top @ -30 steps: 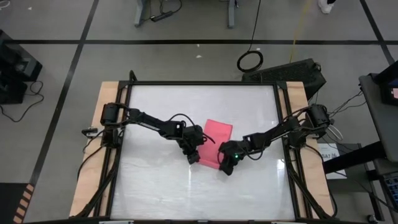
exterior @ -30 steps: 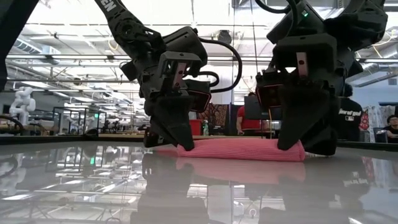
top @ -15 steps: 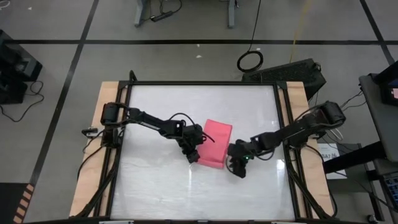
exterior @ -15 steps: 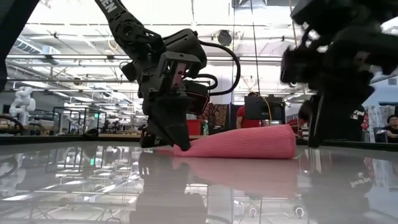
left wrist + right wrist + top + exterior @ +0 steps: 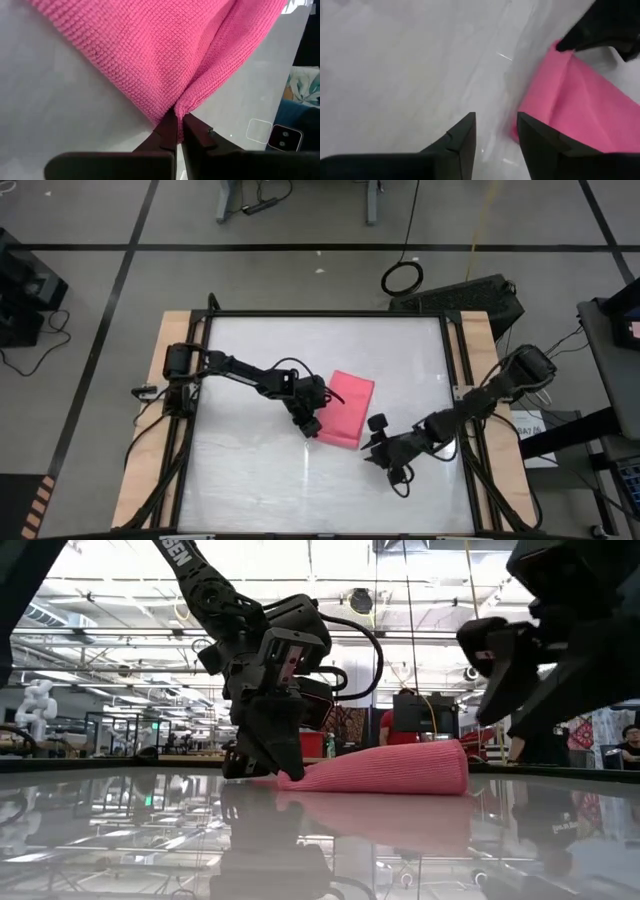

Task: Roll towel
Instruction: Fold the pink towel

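We see the left gripper (image 5: 312,423) pinching the near left corner of the towel (image 5: 345,408), fingers pressed together on a fold of pink cloth. The towel lies partly rolled near the middle of the table (image 5: 250,480). The right gripper (image 5: 372,452) hovers just beside the towel's right end, fingers spread, holding nothing.

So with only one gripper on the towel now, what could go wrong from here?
1. The left gripper pinches just one corner of the towel; pulling may drag the cloth rather than roll it.
2. The right gripper hangs open beside the towel's other end, which lies loose on the glossy table, so the fold could spring open or roll crooked.
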